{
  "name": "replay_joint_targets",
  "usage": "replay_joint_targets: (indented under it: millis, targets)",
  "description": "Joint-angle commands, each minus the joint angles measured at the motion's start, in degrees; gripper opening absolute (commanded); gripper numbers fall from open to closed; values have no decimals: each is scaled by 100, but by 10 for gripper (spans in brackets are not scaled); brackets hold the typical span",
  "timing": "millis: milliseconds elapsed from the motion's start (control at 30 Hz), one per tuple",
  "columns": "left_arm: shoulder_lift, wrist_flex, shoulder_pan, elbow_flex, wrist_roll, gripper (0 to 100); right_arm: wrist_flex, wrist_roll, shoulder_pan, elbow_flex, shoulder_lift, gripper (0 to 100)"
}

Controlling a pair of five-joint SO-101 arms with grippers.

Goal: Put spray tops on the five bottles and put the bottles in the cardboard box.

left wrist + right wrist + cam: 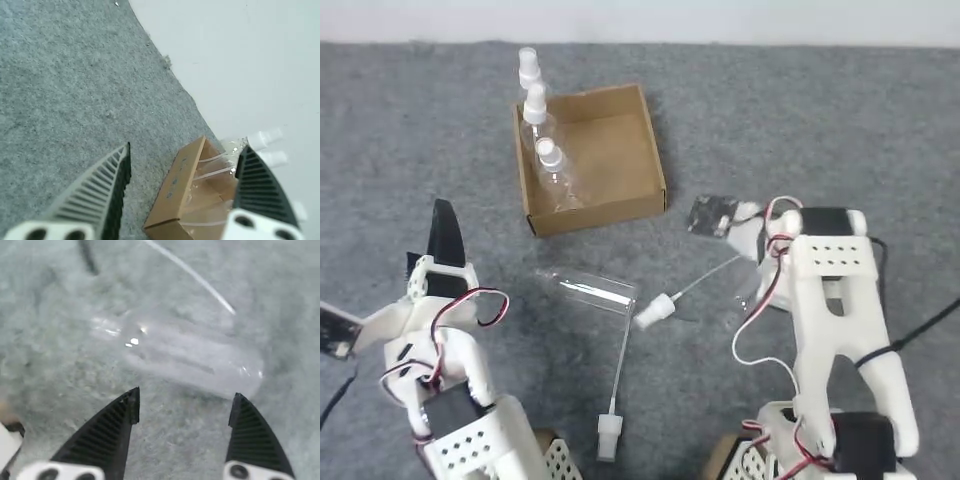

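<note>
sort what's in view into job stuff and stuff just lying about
job: box; three capped bottles in it; bare bottle; second bare bottle; spray top; other spray top
just there: carpet; wall

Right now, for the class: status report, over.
Left gripper open, aimed past box. Right gripper open over lying bottle. Three topped bottles boxed; second bottle and two spray tops loose. Nothing in the way.

The grey cloth (800, 120) is looking rough. The clear plastic bottle (190, 350) is gleaming, the brown cardboard box (600, 212) looking matt.
</note>
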Motion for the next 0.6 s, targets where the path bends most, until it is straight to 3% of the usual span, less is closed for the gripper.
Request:
replay_joint_targets:
  millis: [0, 267, 567]
  targets:
    - [-79, -193, 18, -84, -44, 317, 31, 352, -145, -26, -312, 238]
    - [-79, -202, 193, -13, -264, 317, 31, 589, -347, 0, -259, 243]
    - [-79, -211, 193, -4, -273, 317, -374, 659, -374, 440, -259, 408]
